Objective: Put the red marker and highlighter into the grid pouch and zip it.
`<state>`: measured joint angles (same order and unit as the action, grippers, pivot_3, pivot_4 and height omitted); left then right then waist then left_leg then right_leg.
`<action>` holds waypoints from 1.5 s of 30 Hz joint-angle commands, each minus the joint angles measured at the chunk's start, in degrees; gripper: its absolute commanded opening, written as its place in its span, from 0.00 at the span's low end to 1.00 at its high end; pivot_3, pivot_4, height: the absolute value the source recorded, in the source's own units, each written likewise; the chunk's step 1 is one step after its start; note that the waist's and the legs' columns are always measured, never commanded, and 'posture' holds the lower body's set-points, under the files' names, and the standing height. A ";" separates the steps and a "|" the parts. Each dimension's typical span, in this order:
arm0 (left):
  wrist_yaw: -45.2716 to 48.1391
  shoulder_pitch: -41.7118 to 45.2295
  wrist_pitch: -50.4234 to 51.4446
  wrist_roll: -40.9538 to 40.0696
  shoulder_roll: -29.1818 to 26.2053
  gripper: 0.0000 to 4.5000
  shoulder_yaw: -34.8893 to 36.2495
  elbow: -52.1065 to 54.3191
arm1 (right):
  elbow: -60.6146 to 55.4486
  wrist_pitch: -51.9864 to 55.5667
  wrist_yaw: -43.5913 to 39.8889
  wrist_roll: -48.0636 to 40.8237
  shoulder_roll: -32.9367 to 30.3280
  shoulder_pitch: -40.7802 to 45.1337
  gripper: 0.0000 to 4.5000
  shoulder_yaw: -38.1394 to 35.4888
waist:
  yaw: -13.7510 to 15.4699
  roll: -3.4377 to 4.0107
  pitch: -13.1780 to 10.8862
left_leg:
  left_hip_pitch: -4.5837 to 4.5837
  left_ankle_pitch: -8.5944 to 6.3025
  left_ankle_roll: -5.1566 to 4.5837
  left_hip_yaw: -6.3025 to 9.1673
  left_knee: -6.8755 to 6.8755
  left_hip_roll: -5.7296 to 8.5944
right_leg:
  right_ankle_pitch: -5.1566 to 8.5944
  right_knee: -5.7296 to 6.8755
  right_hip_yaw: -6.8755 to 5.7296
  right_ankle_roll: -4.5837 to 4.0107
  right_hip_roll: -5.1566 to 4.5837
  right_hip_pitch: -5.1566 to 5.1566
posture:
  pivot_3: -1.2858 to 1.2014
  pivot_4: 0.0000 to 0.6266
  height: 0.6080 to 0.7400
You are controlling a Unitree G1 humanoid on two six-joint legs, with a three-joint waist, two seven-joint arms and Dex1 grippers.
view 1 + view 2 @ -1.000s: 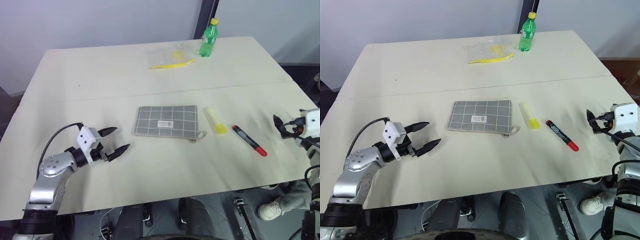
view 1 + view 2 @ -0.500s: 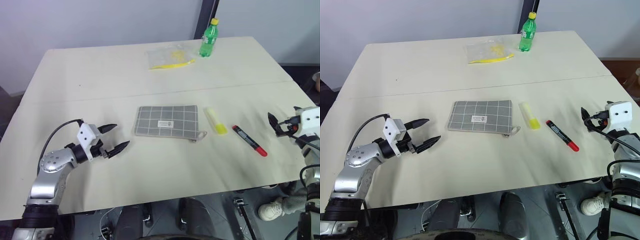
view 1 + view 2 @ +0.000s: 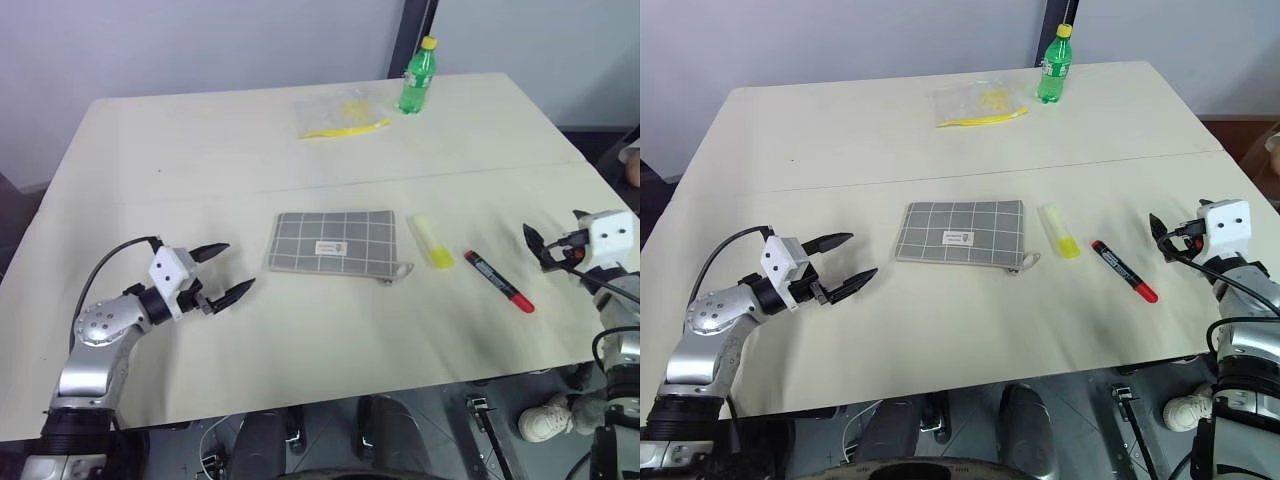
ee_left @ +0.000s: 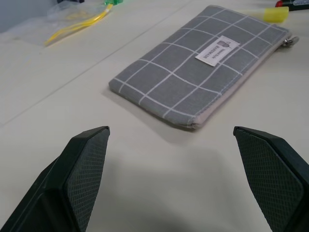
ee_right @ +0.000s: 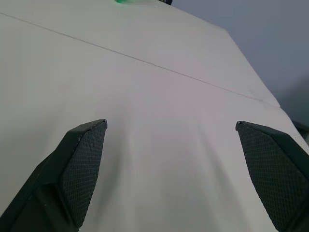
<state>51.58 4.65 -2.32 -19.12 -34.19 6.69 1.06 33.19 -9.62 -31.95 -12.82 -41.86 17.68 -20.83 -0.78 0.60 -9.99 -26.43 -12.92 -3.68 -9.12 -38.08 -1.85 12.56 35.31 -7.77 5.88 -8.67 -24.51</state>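
Nearest, at the table's (image 3: 300, 330) front left: left gripper (image 3: 225, 272), level above the tabletop, pointing right toward the grid pouch (image 3: 335, 241), its 2 black fingers (image 4: 84, 166) spread wide and empty. Bare tabletop between fingertips and pouch, nothing in the way. At the front right edge: right gripper (image 3: 538, 246), also level and just above the surface, pointing toward the far side, the red marker (image 3: 498, 281) off to its left, fingers (image 5: 79, 164) spread wide with nothing between them, a clear gap to the marker.

Mid-table: grid pouch lying flat, white label up, zip pull (image 3: 402, 269) at its near right corner. Just right of it, apart from the fabric, the yellow highlighter (image 3: 431, 241), lying flat. Further right, the red marker, angled, black end toward the highlighter, red end toward the front edge, not touching it.

Far side: 1 clear plastic bag (image 3: 340, 113) with yellow contents, and beside it 1 upright green bottle (image 3: 417, 77) with a yellow cap.
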 commanded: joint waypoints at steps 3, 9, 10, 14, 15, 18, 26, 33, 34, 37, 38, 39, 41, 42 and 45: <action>-0.74 4.88 -7.11 3.91 -0.80 0.96 0.36 -5.09 | -11.87 4.09 -2.50 -3.05 2.45 1.05 0.66 2.67 | 0.09 0.02 -0.01 | -0.01 0.00 0.00 0.00 0.00 0.00 | 0.00 0.00 0.00 0.00 0.00 0.00 | 0.52 0.24 1.00; -1.54 11.54 -19.50 10.65 -0.88 0.96 -1.69 -16.52 | -28.19 11.59 -6.15 -3.62 6.41 -0.18 0.06 10.86 | 0.04 0.05 0.01 | -0.01 0.00 -0.01 -0.02 0.07 -0.09 | -0.06 0.01 -0.04 -0.07 0.03 -0.07 | 0.52 0.24 1.00; -1.54 12.39 -20.59 10.95 -0.68 0.96 -1.94 -17.77 | -30.58 12.92 -5.79 -3.68 7.25 -0.38 0.01 11.98 | 0.11 0.04 0.00 | -0.02 -0.01 -0.02 -0.04 0.08 -0.06 | -0.07 0.01 -0.04 -0.05 0.00 -0.06 | 0.52 0.24 1.00; 0.05 14.88 -25.46 12.68 -0.72 0.96 -4.08 -22.02 | -38.51 16.78 -5.08 -2.74 10.15 -1.75 0.01 16.71 | 0.36 0.02 -0.01 | -0.10 0.02 0.05 -0.04 0.08 -0.02 | -0.17 -0.01 -0.08 0.13 -0.03 -0.14 | 0.52 0.24 1.00; 0.29 15.29 -26.42 12.96 -0.78 0.96 -4.56 -22.75 | -39.40 17.37 -4.74 -2.54 10.64 -1.93 0.01 17.15 | 0.37 0.02 -0.01 | -0.11 0.02 0.04 -0.04 0.08 -0.01 | -0.17 -0.02 -0.09 0.12 -0.04 -0.14 | 0.52 0.24 1.00; 0.39 17.26 -30.29 14.76 -0.40 0.96 -6.43 -25.99 | -42.16 17.54 -4.32 -0.14 12.02 -2.98 0.01 20.65 | 0.37 0.02 0.00 | -0.09 -0.05 -0.07 -0.04 0.07 -0.01 | -0.11 -0.10 -0.08 -0.01 -0.04 -0.12 | 0.52 0.24 1.00; 0.71 23.56 -45.22 21.98 -2.31 0.96 -11.76 -38.83 | -36.77 12.96 -1.27 13.08 12.95 -0.21 0.01 29.67 | 0.03 0.01 0.00 | -0.10 -0.04 -0.06 -0.06 0.08 -0.03 | -0.11 -0.08 -0.08 -0.02 -0.01 -0.18 | 0.52 0.24 1.00; -3.35 29.71 -53.37 27.93 -0.50 0.96 -15.78 -49.41 | -30.96 12.75 0.64 20.05 12.12 1.15 0.01 31.62 | 0.27 0.00 0.01 | -0.07 -0.04 -0.06 -0.07 0.07 -0.01 | -0.11 -0.06 -0.09 -0.02 -0.03 -0.14 | 0.52 0.24 1.00; -4.08 30.47 -54.23 28.82 0.14 0.96 -16.50 -50.41 | -30.85 12.57 0.15 20.17 11.78 0.93 0.01 31.58 | 0.33 0.00 0.01 | -0.07 -0.03 -0.07 -0.07 0.06 -0.01 | -0.11 -0.06 -0.09 -0.02 -0.03 -0.13 | 0.52 0.24 1.00; -5.53 32.59 -56.42 30.97 1.99 0.96 -18.49 -52.87 | -30.59 12.44 -0.93 21.30 10.12 0.37 0.01 31.79 | 0.53 -0.01 0.02 | -0.03 -0.04 -0.09 -0.05 0.03 0.00 | -0.16 -0.06 -0.10 0.08 -0.03 -0.05 | 0.52 0.24 1.00; -6.15 33.43 -56.69 31.44 2.88 0.96 -18.95 -53.76 | -30.66 12.01 -1.31 21.48 9.63 0.16 0.01 31.87 | 0.69 -0.01 0.02 | -0.03 -0.05 -0.10 -0.05 0.01 0.00 | -0.16 -0.06 -0.10 0.08 -0.03 -0.05 | 0.52 0.24 1.00; -6.76 34.23 -56.92 31.78 3.63 0.96 -19.33 -54.54 | -30.99 11.92 -1.62 21.10 9.59 -0.06 0.01 31.69 | 0.90 -0.02 0.02 | -0.03 -0.06 -0.11 -0.05 0.00 0.01 | -0.16 -0.06 -0.10 0.08 -0.04 -0.04 | 0.52 0.24 1.00; -7.61 35.59 -57.23 32.40 4.64 0.96 -19.93 -55.78 | -32.28 12.13 -2.62 19.51 10.13 -0.56 0.01 31.41 | 1.27 -0.03 0.03 | -0.03 -0.06 -0.12 -0.05 -0.02 0.01 | -0.17 -0.06 -0.10 0.09 -0.04 -0.03 | 0.52 0.24 1.00; -7.74 36.21 -57.50 32.64 5.10 0.96 -20.33 -56.32 | -32.58 12.45 -2.54 19.54 10.20 -0.70 0.01 31.31 | 1.37 -0.03 0.03 | -0.03 -0.06 -0.13 -0.05 -0.03 0.01 | -0.17 -0.06 -0.10 0.10 -0.03 -0.03 | 0.52 0.24 1.00; -8.26 37.80 -57.99 33.23 6.36 0.96 -21.36 -57.96 | -32.50 12.56 -2.12 20.08 10.15 -0.76 0.01 31.01 | 1.44 -0.03 0.03 | -0.03 -0.06 -0.15 -0.04 -0.04 0.01 | -0.18 -0.06 -0.11 0.10 -0.02 -0.02 | 0.52 0.24 1.00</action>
<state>43.33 41.86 -59.72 12.73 -28.60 -12.80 -55.77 2.27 2.86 -33.98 7.61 -31.93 17.35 10.95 0.66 0.56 -9.95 -26.46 -12.98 -3.84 -9.17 -38.12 -1.84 12.39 35.25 -7.87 5.99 -8.70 -24.53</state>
